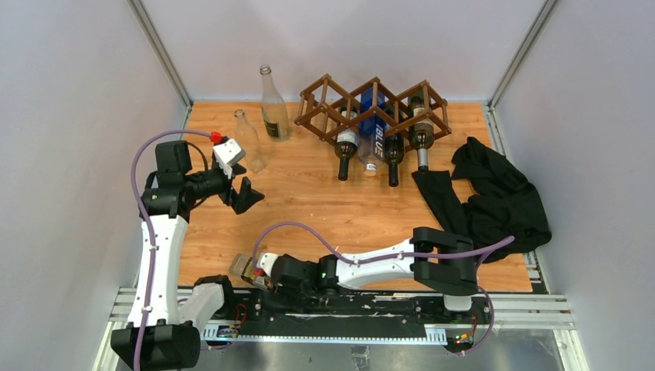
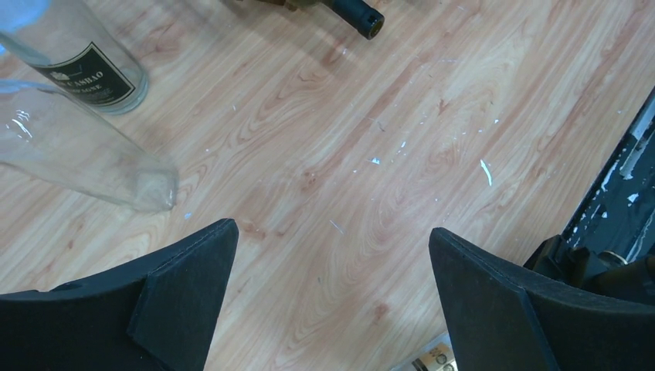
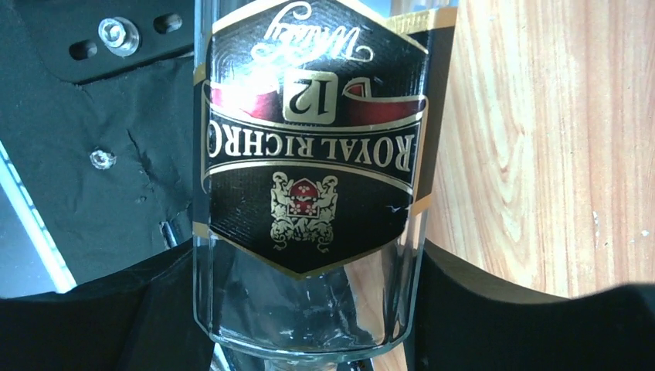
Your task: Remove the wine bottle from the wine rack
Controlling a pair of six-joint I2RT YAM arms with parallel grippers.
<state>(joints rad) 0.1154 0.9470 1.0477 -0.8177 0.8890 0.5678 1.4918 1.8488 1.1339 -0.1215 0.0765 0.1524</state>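
Two arms stood bolted at the near edge of the wooden table (image 1: 309, 212). Nearest, the right arm lay folded low along that edge, reaching left, and the right gripper (image 1: 249, 272) pinched a clear bottle with a black-and-gold label (image 3: 309, 154) at the near-left part of the table; its wrist camera showed the black fingers (image 3: 494, 317) pressed on either side of the glass, close to the bottle's shoulder. A little farther on the left, the left arm rose and bent forward, and the left gripper (image 1: 243, 193) hung spread wide over bare wood, holding nothing. Just beyond it a plain clear bottle (image 1: 249, 143) stood upright, and a taller clear bottle with a dark label (image 1: 273, 104) stood behind that. To the right, a black cloth (image 1: 498, 197) lay crumpled near the table's right edge. At the far centre sat the wine rack (image 1: 376, 80), and four bottles lay in its cells with their necks pointing toward the near side: a dark bottle (image 1: 345, 151), a blue-labelled bottle (image 1: 373, 131) and two more dark bottles (image 1: 394, 158) (image 1: 422, 143).
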